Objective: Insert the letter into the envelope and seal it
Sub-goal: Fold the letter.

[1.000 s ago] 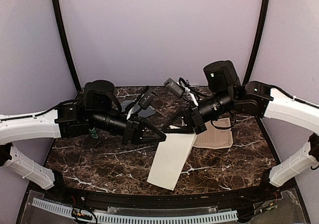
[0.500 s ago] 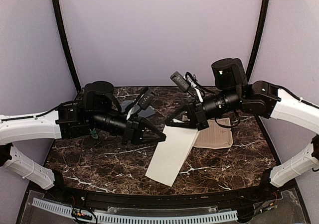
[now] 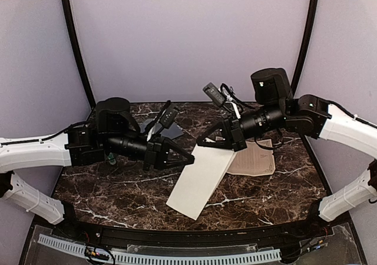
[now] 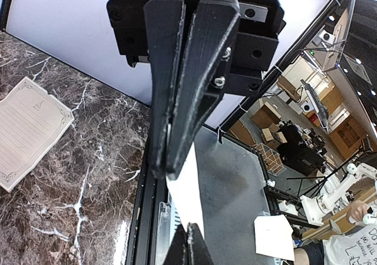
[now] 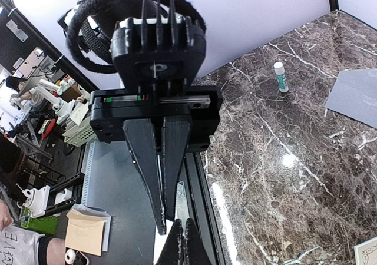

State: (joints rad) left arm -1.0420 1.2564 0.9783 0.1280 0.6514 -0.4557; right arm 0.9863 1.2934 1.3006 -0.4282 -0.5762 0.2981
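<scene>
The cream bordered letter (image 3: 254, 160) lies flat on the marble table at the right; it also shows in the left wrist view (image 4: 30, 129). The grey-blue envelope (image 3: 174, 133) lies at the back, partly hidden behind my left arm; its corner shows in the right wrist view (image 5: 354, 94). A plain white sheet (image 3: 200, 179) hangs tilted between both grippers, its low end near the table's front. My left gripper (image 3: 189, 161) is shut on its upper left edge (image 4: 166, 171). My right gripper (image 3: 204, 142) is shut on its top edge (image 5: 166, 224).
A small glue stick (image 5: 281, 76) with a white cap lies on the marble table (image 3: 118, 188) by the left arm (image 3: 109, 157). The table's black front rim runs just below the hanging sheet.
My right gripper has risen and drawn back a little. The white sheet's lower end has swung to the left. The left arm has shifted slightly left.
</scene>
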